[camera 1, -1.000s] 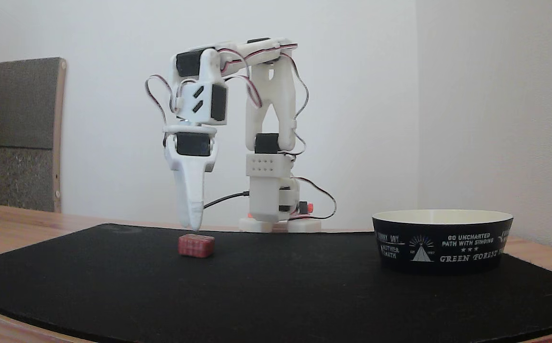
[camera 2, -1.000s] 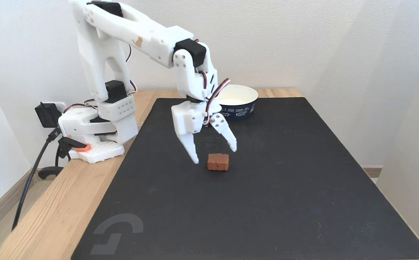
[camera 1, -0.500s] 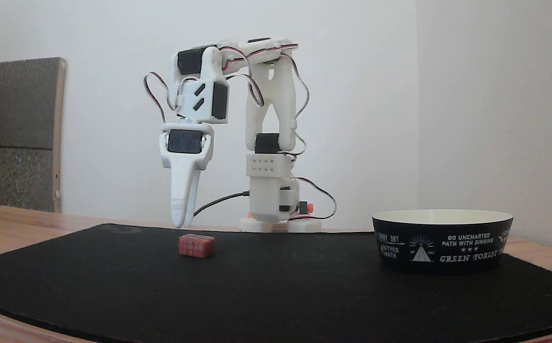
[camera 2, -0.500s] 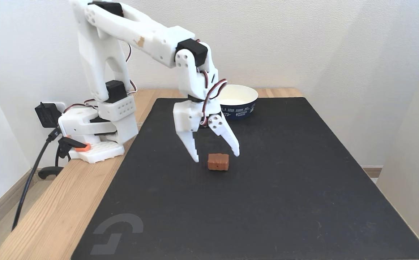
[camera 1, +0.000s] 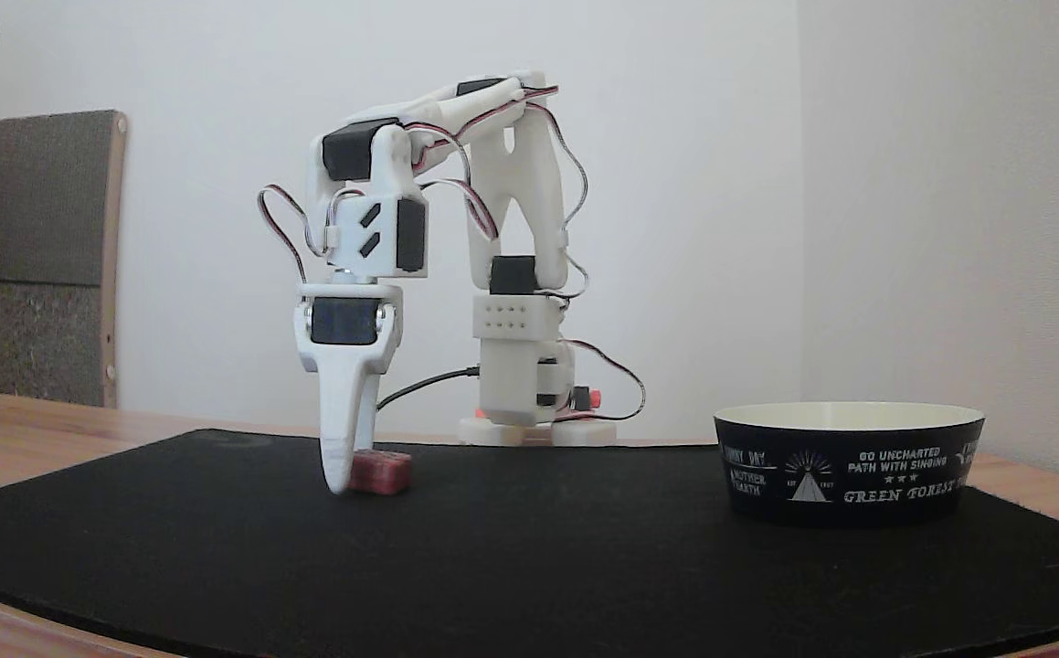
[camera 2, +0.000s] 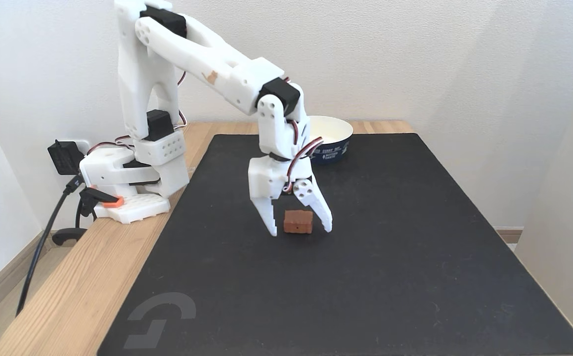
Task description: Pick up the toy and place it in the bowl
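Soft, even daylight — faint shadows on the black rubbery mat (camera 2: 365, 277); low view slightly hazy, edges bowed.

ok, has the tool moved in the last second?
Yes. The white two-finger tool has come down: its open tips now straddle the small reddish-pink block on the black mat, no longer hovering above it.

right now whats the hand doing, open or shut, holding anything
Hand: open, holding nothing; its fingers straddle the toy, which sits on the black mat.
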`<state>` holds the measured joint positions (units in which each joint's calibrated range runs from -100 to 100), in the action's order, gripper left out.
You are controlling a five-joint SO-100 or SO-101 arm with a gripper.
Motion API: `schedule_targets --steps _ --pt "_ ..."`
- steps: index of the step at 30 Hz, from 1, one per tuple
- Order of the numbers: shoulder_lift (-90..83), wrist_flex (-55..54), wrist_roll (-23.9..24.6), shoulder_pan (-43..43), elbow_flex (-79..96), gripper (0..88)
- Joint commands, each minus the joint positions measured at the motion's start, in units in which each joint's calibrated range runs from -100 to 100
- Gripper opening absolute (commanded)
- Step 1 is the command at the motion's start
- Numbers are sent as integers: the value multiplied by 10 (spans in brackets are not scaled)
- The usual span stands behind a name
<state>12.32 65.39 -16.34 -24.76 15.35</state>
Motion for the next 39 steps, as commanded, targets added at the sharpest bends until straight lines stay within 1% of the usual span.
schedule_targets --steps 1,4,9,14,20,21,22,23,25,26,28,35,39 --pt "-1 -2 3 2 -23 342" --pt "0 -4 30 3 -22 342" --pt "11 3 44 23 -22 342" --pt "12 5 46 54 -21 342" --pt "15 5 46 59 -12 335" --pt "15 5 46 58 -12 314" --pt "15 5 46 57 -12 271" --pt "15 4 46 56 -12 161" --pt "15 1 47 53 -12 30" --pt "15 0 47 52 -12 8" --pt "15 1 47 52 -12 39" --pt "-9 5 42 67 -39 22" --pt "-124 2 41 134 -62 22"
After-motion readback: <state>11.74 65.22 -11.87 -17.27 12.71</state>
